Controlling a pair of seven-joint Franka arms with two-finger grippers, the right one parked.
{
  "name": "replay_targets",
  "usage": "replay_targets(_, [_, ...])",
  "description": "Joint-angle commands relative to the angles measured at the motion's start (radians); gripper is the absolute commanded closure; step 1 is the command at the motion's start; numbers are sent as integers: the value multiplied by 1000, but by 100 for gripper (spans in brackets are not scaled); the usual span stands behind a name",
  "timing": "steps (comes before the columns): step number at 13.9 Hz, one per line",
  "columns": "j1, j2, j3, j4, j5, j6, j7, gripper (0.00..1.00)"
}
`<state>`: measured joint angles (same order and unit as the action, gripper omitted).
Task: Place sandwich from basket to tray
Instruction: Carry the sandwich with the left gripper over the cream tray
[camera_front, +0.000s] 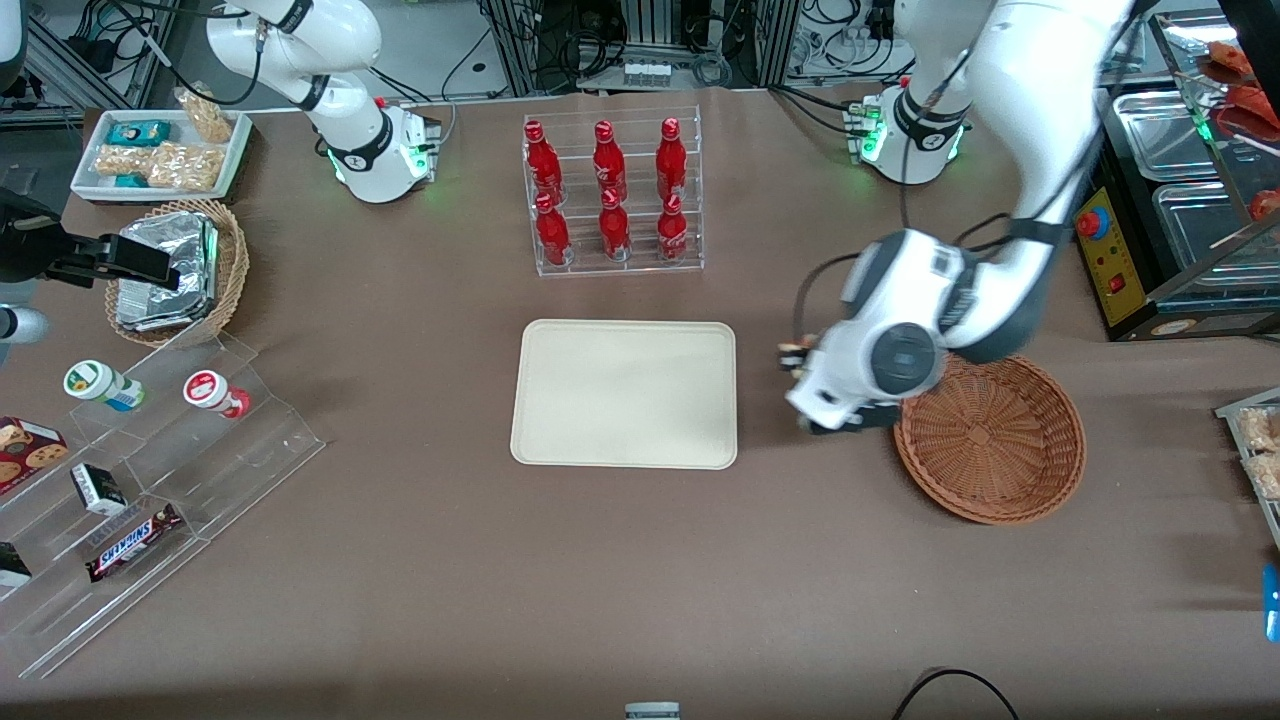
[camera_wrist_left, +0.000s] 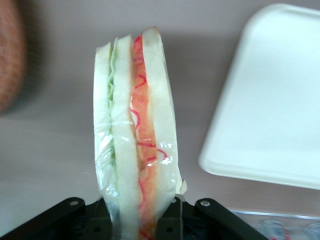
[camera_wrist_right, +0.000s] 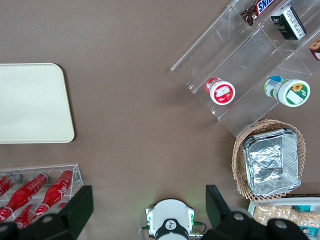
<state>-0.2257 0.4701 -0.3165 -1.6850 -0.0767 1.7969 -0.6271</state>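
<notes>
The left arm's tool is clamped on the triangular white-bread sandwich with orange and green filling, wedge pointing away from the fingers. In the front view's centre-right, it hovers above the brown worktop, between the shallow reddish-brown wicker basket and the flat cream rectangular tray. The tray lies just sideways, toward the parked arm's end.
</notes>
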Motion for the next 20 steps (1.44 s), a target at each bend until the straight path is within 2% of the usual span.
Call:
replay_targets(1, [-122,105,13,132,-14,-4,-130,78])
replay_targets(3, [-179,154,14,176,-6,51,-232,78])
replay_targets(9, [-325,231,22,182,3,232,-358,78])
replay_targets(11, [-362,257,27,203,43,251,-406,78])
replay_targets(14, [-377,285,25,223,93,251,-451,77])
replay_targets(19, [-363,272,27,225,90,249,-453,77])
replay_targets(20, [-348,254,27,237,68,240,-454,77])
